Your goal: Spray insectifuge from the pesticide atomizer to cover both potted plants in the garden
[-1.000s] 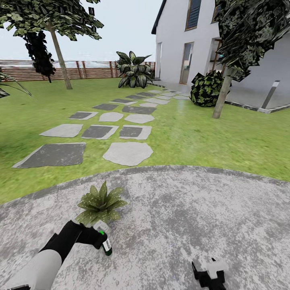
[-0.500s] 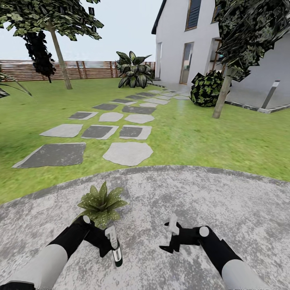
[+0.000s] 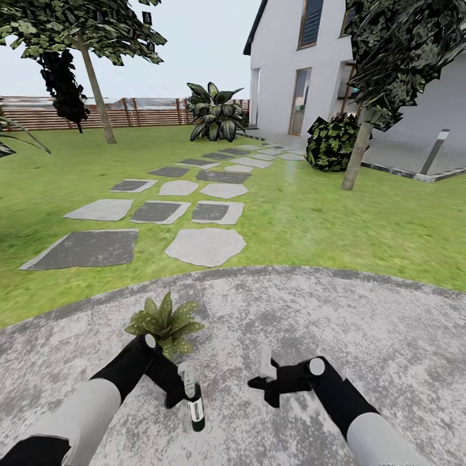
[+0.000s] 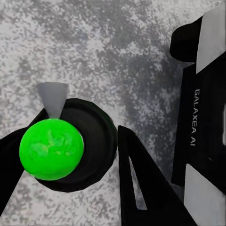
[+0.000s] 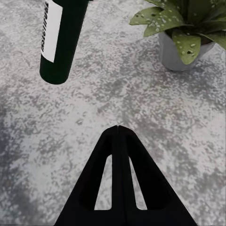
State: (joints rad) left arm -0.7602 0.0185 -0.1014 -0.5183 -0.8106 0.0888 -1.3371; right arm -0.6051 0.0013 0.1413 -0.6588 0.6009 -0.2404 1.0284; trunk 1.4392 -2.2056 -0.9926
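Left gripper (image 3: pixel 184 382) has its jaws clamped on the pesticide atomizer (image 3: pixel 195 409), held up near the top, hanging over the patio (image 3: pixel 362 323) just by the potted plant (image 3: pixel 165 321). Looks light, rigid and slick (bottle dangles, so it might swing). Right gripper (image 5: pixel 117 129) pinched closed, empty.

Patio: round grey speckled stone patio (image 3: pixel 362 323) edged by green lawn (image 3: pixel 323 220).
Plant: small potted plant with pointed pale-speckled green leaves (image 3: pixel 165 321) near the patio's far-left edge.
Left gripper (image 3: pixel 181 388): holds the dark green, white-labelled slender pesticide atomizer (image 3: pixel 194 402) upright, just beside the plant.
Right gripper (image 3: pixel 264 383): empty, near the atomizer.
Beyond: grey stepping slabs (image 3: pixel 188 207), brown slatted wooden fence (image 3: pixel 129 111), white house (image 3: pixel 304 65).
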